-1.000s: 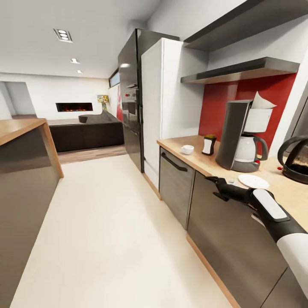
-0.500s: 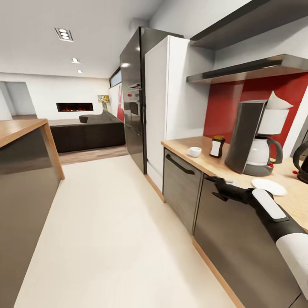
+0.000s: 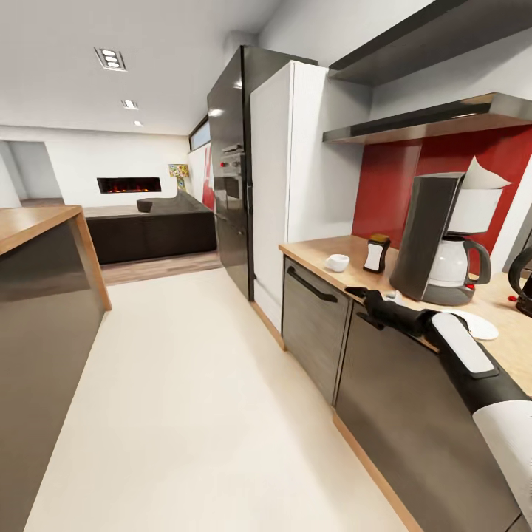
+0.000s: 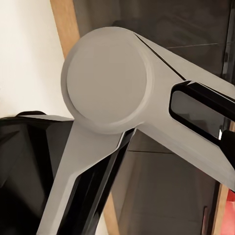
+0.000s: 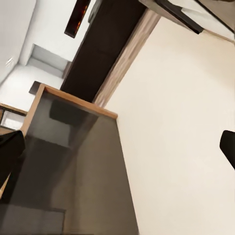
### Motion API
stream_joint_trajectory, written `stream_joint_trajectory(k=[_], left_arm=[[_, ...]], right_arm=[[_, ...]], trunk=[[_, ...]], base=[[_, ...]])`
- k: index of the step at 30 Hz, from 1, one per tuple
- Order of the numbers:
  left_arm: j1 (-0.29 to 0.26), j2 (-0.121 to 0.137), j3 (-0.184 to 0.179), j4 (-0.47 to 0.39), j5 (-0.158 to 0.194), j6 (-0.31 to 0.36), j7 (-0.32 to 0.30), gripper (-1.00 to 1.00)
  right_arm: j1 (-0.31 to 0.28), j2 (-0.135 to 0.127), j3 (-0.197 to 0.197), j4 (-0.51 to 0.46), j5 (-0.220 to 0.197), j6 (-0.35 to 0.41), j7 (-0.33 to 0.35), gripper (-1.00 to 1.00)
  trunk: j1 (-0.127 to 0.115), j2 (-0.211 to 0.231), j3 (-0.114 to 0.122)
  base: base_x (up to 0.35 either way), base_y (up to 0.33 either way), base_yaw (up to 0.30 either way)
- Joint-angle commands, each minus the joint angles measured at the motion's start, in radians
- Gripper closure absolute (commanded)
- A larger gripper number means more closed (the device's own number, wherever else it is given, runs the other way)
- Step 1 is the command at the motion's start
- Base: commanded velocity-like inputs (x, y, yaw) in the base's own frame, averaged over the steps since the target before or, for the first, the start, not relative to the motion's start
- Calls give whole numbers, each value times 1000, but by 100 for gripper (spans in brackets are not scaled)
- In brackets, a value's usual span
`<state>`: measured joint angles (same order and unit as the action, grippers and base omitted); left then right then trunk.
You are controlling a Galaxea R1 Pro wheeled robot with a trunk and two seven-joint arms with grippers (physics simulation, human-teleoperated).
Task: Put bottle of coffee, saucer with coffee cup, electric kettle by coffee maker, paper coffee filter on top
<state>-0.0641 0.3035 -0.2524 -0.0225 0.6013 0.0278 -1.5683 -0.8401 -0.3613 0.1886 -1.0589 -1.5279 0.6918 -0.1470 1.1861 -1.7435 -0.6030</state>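
Cup (image 3: pixel 337 261) and saucer (image 3: pixel 475 325) are the pair left to join: the white coffee cup sits alone near the bench's (image 3: pixel 325 250) end by the tall white cabinet (image 3: pixel 284 177), with the bottle of coffee (image 3: pixel 377 253) just beyond it, while the saucer lies on the near side of the coffee maker (image 3: pixel 442 236), close to its base. A paper coffee filter (image 3: pixel 484 176) sits on top of the machine, and the electric kettle (image 3: pixel 522 283) shows at the picture's edge. By this layout the step in hand looks like fetching the cup.

The right gripper (image 3: pixel 367 296) reaches along the bench's front edge at about bench height, between coffee maker and cup, apart from both. Its fingers are too dark and small to tell whether they are parted or closed. The left wrist view shows a grey arm joint (image 4: pixel 105 81) against cabinet fronts.

To do this well, I would lift the hand above the bench edge first, come to the cup from the floor side so the bottle is not nudged, grip the rim opposite the handle, and carry it low past the carafe.
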Motion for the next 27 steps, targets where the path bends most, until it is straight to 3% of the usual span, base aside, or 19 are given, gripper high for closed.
stream_joint_trajectory(k=[1,2,3,4,5,6,7,8,12,22,27], left_arm=[[0,0,-8,-1,8,3,-3,-100],[0,0,-8,-1,8,4,-3,-100],[0,0,-8,-1,8,4,-3,-100],[0,0,-8,-2,8,4,-3,-100],[0,0,-8,-2,8,4,-3,-100],[0,0,-8,-2,8,4,-3,-100],[0,0,-8,-2,8,4,-3,-100],[0,0,-8,-2,8,4,-3,-100],[0,0,-8,-2,8,4,-3,-100],[0,0,-8,-2,8,4,-3,-100],[0,1,-6,-2,8,4,-3,-100]], right_arm=[[-1,3,2,-5,-9,-1,-9,-100],[-2,7,2,-8,-7,-1,-9,-100],[-11,36,3,-34,14,-1,-20,-100],[-86,137,4,-79,79,0,-221,-100],[-101,149,4,-81,83,1,-254,-100],[-143,184,5,-86,90,2,-346,-100],[-156,194,5,-87,92,3,-373,-100],[-193,218,5,-90,96,4,-448,-100],[-223,233,5,-93,98,5,-491,-100],[-292,236,5,-93,107,2,-521,-100],[-348,237,5,-89,118,4,-630,-100]], trunk=[[0,-1,-1],[0,-1,-1],[0,-1,-1],[0,-1,-1],[0,-1,-1],[0,-1,-1],[0,-1,-1],[0,-1,-1],[0,-1,-1],[0,-1,-1],[0,-1,-1]], base=[[0,0,0],[0,0,0],[97,0,0],[261,0,0],[238,0,0],[126,0,0],[101,0,0],[167,0,0],[203,0,0],[82,0,0],[250,0,0]])
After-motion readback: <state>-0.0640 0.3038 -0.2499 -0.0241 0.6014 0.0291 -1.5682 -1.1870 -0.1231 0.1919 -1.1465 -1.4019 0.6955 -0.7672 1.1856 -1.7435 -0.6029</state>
